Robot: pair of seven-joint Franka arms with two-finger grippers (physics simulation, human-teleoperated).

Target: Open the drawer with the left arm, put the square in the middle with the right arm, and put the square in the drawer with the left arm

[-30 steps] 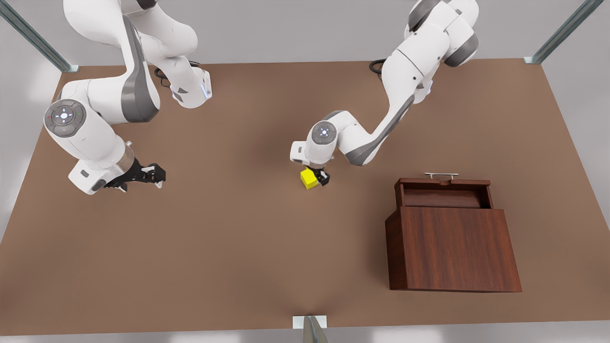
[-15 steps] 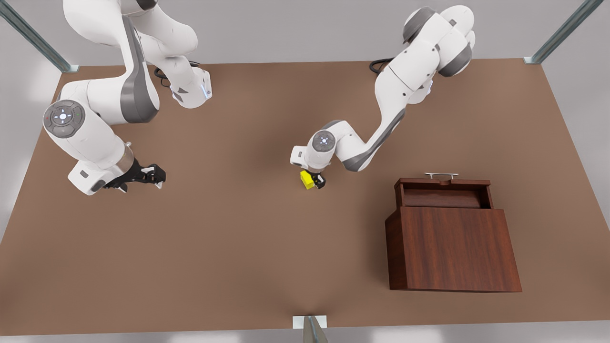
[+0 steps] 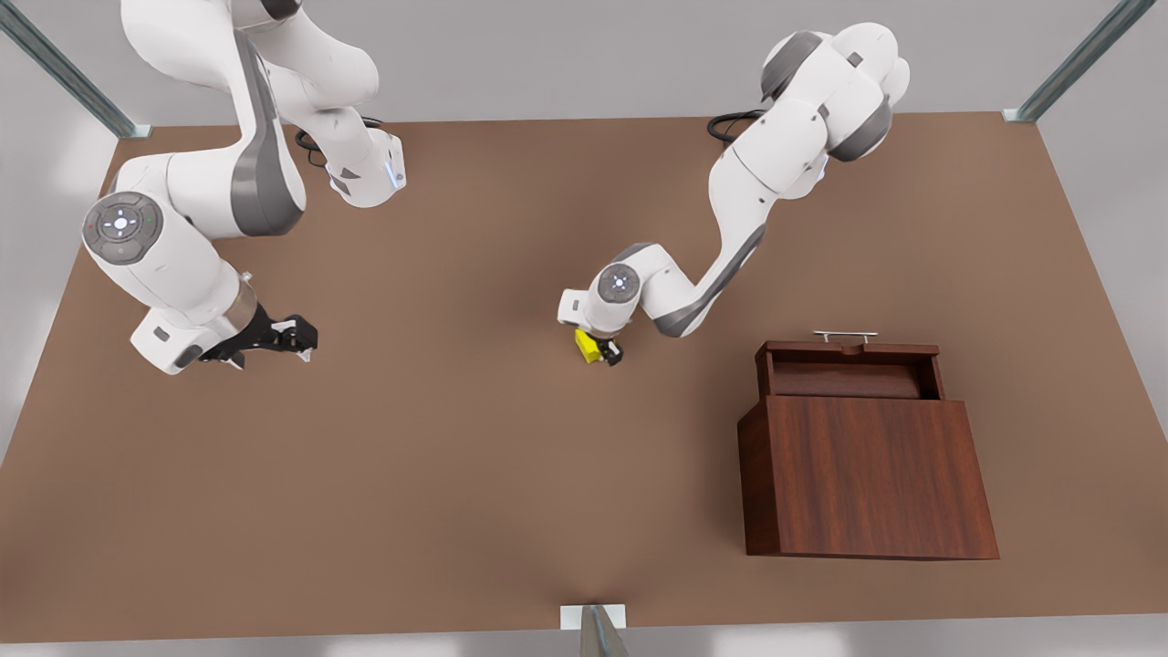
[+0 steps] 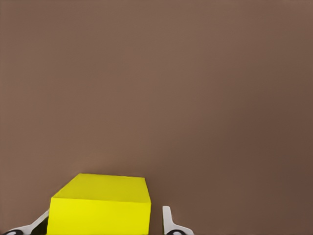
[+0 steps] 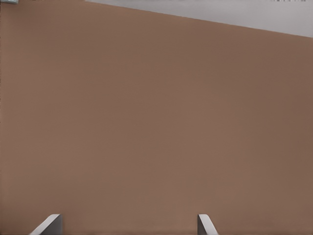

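Yellow square (image 3: 590, 348) sits on the table's (image 3: 474, 456) middle in the front view, my left gripper (image 3: 606, 350) down around it; drawer (image 3: 853, 370) is pulled out on the front view's right. My right gripper (image 3: 274, 336) waits well apart, near the front view's left.

Left wrist view: square (image 4: 100, 205) between my fingers (image 4: 167, 221), a gap showing on one side, so jaws spread, not yet pinching. I'd close squarely on flat faces, then lift straight before heading to the drawer.

Right wrist view: fingertips (image 5: 48, 224) spread over bare table.

No brands or readable writing anywhere.
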